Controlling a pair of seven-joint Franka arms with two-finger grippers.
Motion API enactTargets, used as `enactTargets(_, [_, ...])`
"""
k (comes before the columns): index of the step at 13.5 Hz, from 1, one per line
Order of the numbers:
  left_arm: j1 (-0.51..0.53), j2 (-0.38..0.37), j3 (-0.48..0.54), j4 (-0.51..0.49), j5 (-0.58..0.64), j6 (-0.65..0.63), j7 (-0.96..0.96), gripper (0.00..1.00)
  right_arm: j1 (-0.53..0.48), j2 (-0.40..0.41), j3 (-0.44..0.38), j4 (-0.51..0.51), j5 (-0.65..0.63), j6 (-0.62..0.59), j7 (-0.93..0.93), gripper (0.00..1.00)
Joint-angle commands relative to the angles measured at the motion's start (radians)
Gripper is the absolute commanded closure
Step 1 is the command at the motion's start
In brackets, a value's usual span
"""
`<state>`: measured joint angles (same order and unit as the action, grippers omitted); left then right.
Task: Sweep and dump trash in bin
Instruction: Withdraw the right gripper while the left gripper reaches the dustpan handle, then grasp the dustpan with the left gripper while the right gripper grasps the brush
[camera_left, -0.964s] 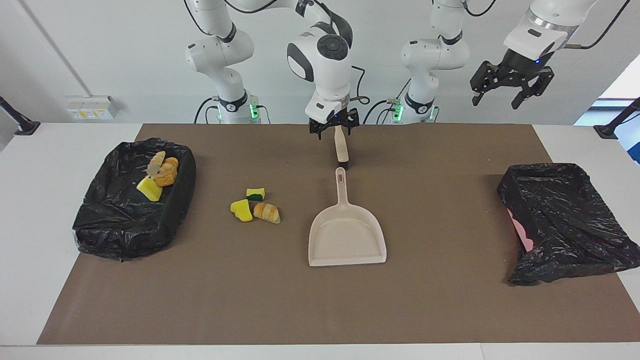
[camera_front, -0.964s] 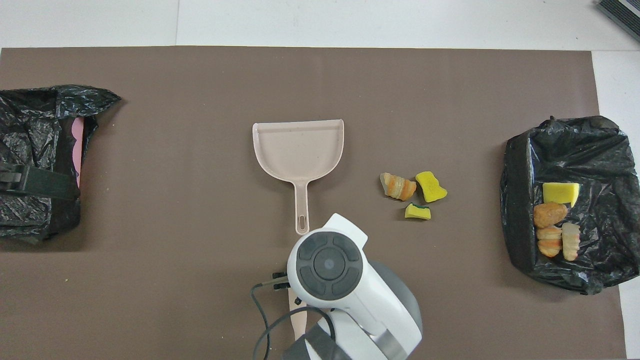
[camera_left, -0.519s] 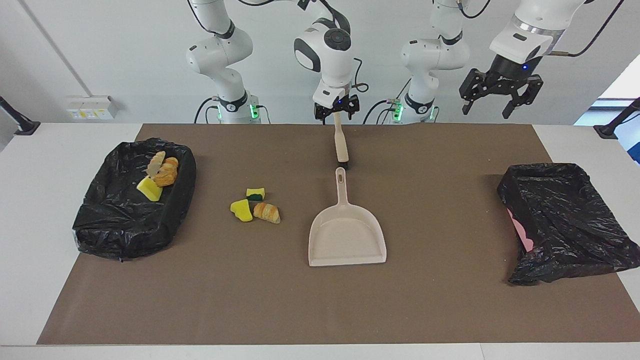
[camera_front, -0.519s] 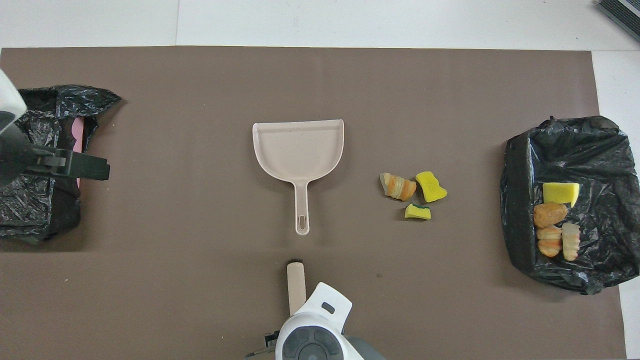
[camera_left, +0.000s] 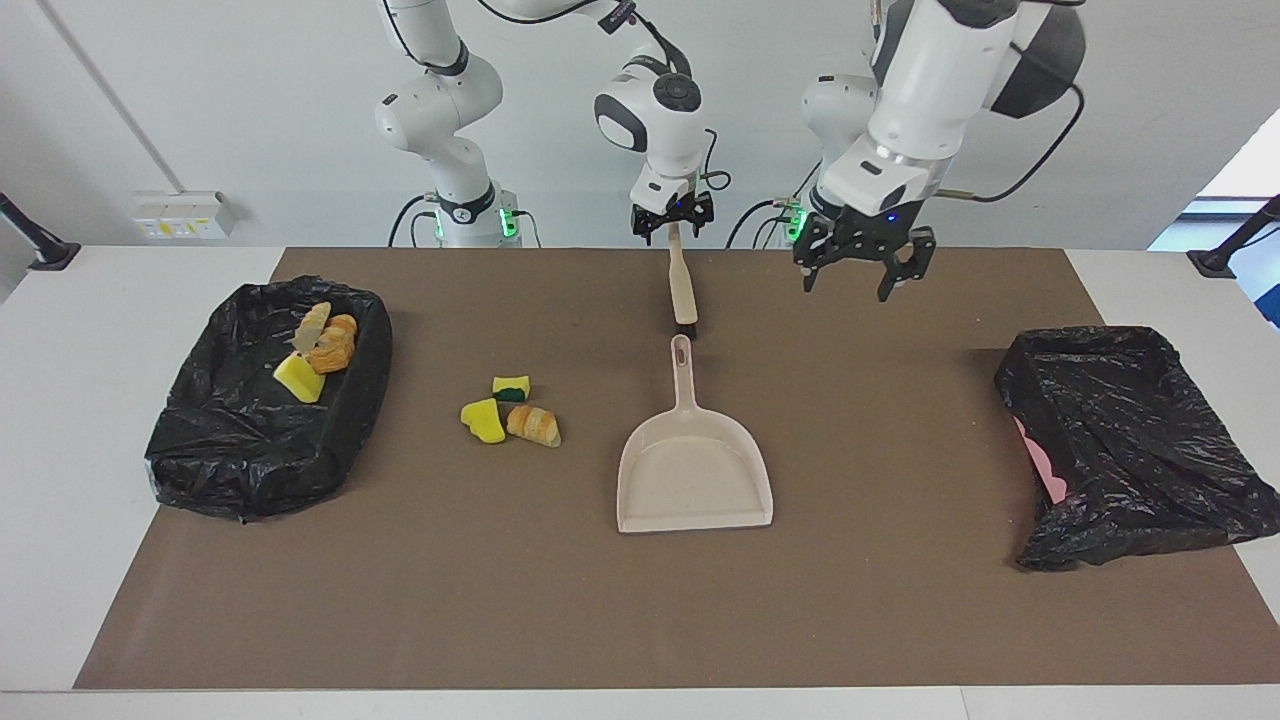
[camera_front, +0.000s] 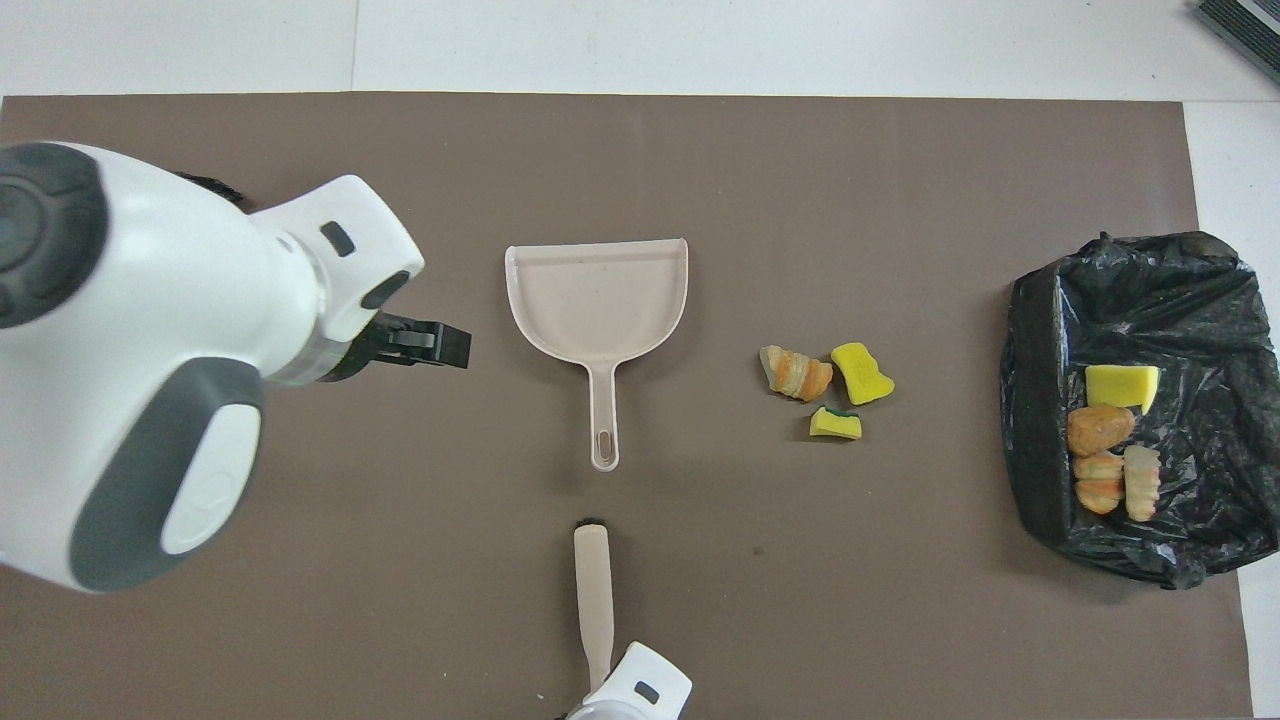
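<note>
Three bits of trash (camera_left: 510, 410), two yellow sponge chunks and a golden-brown pastry piece, lie on the brown mat (camera_left: 560, 610) covering the worktop, between the beige plastic dustpan (camera_left: 694, 470) and the black-bagged bin (camera_left: 268, 415) at the right arm's end. Four more pieces (camera_left: 318, 350) rest inside that bin. The right gripper (camera_left: 673, 222), fingers spread, sits over the handle tip of the beige brush (camera_left: 682, 290); whether it touches cannot be told. The left gripper (camera_left: 862, 272), fingers open and empty, hangs over bare mat beside the dustpan.
</note>
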<state>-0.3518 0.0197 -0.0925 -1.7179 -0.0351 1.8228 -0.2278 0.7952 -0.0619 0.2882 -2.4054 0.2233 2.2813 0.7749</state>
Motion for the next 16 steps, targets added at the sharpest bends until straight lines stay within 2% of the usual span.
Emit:
enactTargets(1, [-0.055, 0.015, 0.017, -0.043, 0.017, 0.065, -0.039, 0.0, 0.007, -0.026, -0.004, -0.027, 0.025, 0.027, 0.024, 0.0])
enactTargets(2, [-0.09, 0.049, 0.017, -0.045, 0.021, 0.087, -0.068, 0.0, 0.007, -0.023, -0.004, -0.024, 0.025, 0.027, 0.024, 0.0])
enactTargets(3, [-0.116, 0.092, 0.017, -0.045, 0.029, 0.114, -0.105, 0.0, 0.006, -0.019, -0.004, -0.021, 0.025, 0.03, 0.023, 0.05])
enactTargets(6, [-0.196, 0.212, 0.017, -0.043, 0.078, 0.219, -0.217, 0.0, 0.006, -0.018, -0.004, -0.02, 0.025, 0.032, 0.024, 0.39])
enactTargets(7, [-0.206, 0.233, 0.017, -0.043, 0.078, 0.234, -0.226, 0.0, 0.006, -0.016, -0.004, -0.018, 0.027, 0.032, 0.023, 0.54])
enactTargets(9, [-0.211, 0.261, 0.017, -0.046, 0.078, 0.272, -0.248, 0.0, 0.006, -0.013, -0.004, -0.011, 0.027, 0.032, 0.023, 0.98])
enactTargets(12, [-0.217, 0.292, 0.017, -0.046, 0.078, 0.3, -0.251, 0.0, -0.016, 0.017, -0.007, 0.051, 0.027, -0.005, 0.011, 1.0])
enactTargets(16, [-0.245, 0.315, 0.017, -0.063, 0.08, 0.299, -0.286, 0.0, -0.09, -0.03, -0.014, 0.086, 0.025, -0.146, -0.078, 1.0])
